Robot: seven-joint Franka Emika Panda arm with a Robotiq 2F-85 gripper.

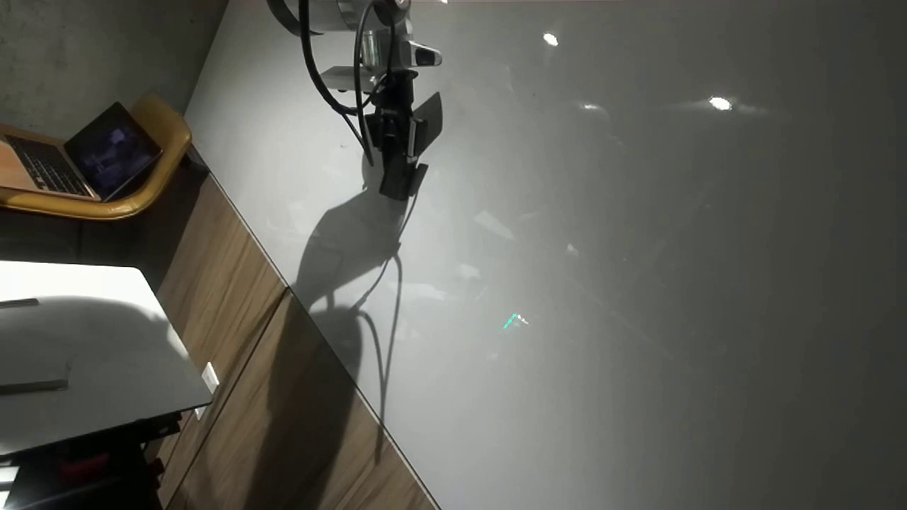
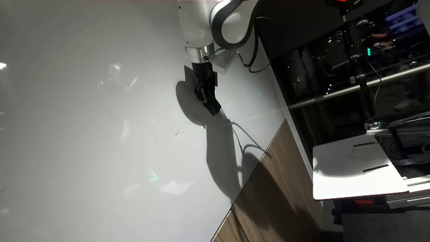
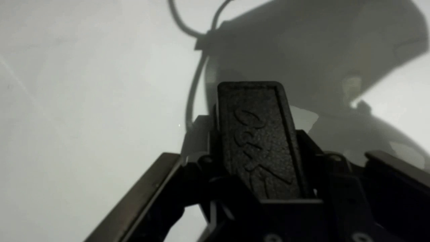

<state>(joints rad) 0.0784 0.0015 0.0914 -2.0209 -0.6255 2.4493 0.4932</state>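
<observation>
Black rectangular block with relief markings [image 3: 260,141], clasped in your dark fingers [image 3: 307,146]
You are gripping the block by its sides and holding it over a glossy white surface [image 2: 84,134]; whether it is touching, you cannot tell. A grey shadow [image 1: 347,248] is spreading across that surface onto an adjoining brown wood-grain panel [image 1: 220,276]. In an exterior view, an open laptop with a dark screen [image 1: 113,152] is resting on a mustard-yellow chair [image 1: 168,131].
</observation>
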